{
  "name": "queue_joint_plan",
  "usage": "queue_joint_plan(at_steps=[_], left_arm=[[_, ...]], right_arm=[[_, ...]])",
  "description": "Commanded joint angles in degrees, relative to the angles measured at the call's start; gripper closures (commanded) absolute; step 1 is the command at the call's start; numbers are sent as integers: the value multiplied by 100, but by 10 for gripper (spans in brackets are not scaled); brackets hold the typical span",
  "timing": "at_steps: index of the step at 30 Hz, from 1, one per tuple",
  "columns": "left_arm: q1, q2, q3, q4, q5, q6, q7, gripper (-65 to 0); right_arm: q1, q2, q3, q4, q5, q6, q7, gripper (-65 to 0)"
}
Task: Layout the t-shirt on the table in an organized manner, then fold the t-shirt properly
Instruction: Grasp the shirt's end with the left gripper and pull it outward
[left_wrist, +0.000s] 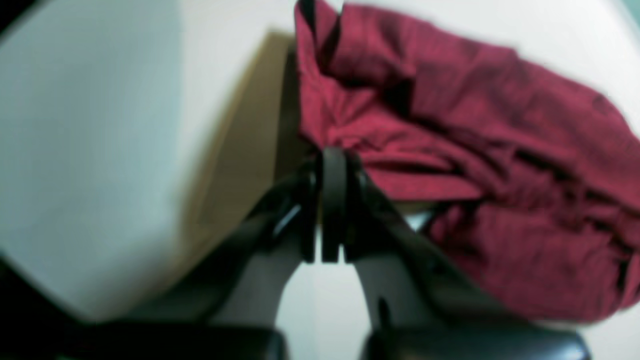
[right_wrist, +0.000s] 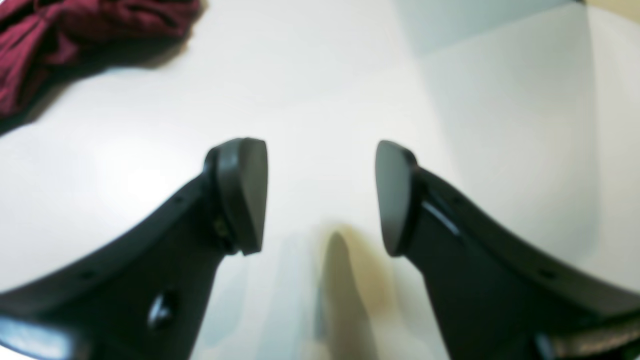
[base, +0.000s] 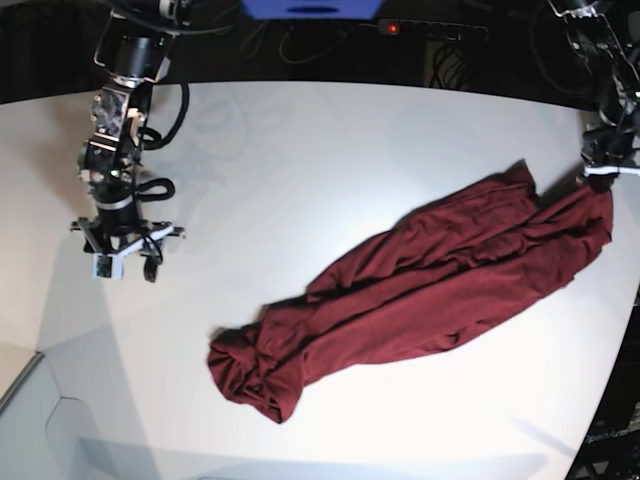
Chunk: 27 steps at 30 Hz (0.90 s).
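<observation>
The left gripper (left_wrist: 332, 165) has its fingers pressed together, pinching an edge of the t-shirt (base: 430, 290). In the left wrist view the two dark fingers (left_wrist: 334, 200) meet flat against each other, and the maroon cloth bunches right at their tips. In the base view this gripper (base: 600, 172) sits at the far right end of the shirt, near the counter's edge, with the cloth drawn up to it there.

The right gripper (right_wrist: 320, 197) stands spread wide and holds nothing. Its two pads (right_wrist: 245, 192) hang over bare white counter (right_wrist: 325, 90), with a clear gap between them and a soft shadow below. In the base view it (base: 122, 250) hovers at the left of the counter (base: 300, 150), well apart from the shirt.

The shirt lies as a long, rumpled band running diagonally across the counter, from the pinched end at the right down to a bunched lump toward the near left. Its sleeves and collar cannot be made out among the folds. The left wrist view is blurred, so how much cloth lies between the fingers is hard to tell. The right wrist view shows only a corner of the shirt (right_wrist: 60, 35), cut off at the top left.
</observation>
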Motion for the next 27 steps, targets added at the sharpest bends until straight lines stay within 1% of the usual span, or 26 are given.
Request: queue_joint_plan(at_steps=[1,6,8,12,17,19,21,23,26,27], left_arm=[[20,-123,-52,88,-39,-36,-12,-5],[64,-114,-78,35,-75,-36,384,-6],[64,-114,-87,44,-75,-36,577,-31],[64,-114,-87,53,-75,-36,788,-146],[134,-114,-87,53,-75,-36,788,-327],[169,-114,-113,97,-75,-27,744,-373],[152,-114,-333,53,-75,-27,744,-379],[108,-114,-518,-53,-31,-27,736,-360],[-139,-149,-570,-299,-22,-27,736,-289],[-191,-158,-562,-369,-22,-27,736,-252]], right_arm=[[118,-9,11,126,66,2,186,-328],[-22,-27,2,135,66,2,177,-328],[-40,-27,2,135,66,2,177,-328],[-40,-36,2,135,66,2,177,-328],[-49,-36,-7,135,66,2,177,-328],[-49,-36,2,135,66,2,177,-328],[-57,-36,11,135,66,2,177,-328],[-119,-36,11,135,66,2,177,-328],[-119,-36,2,135,66,11,177,-328],[-119,-36,2,135,66,11,177,-328]])
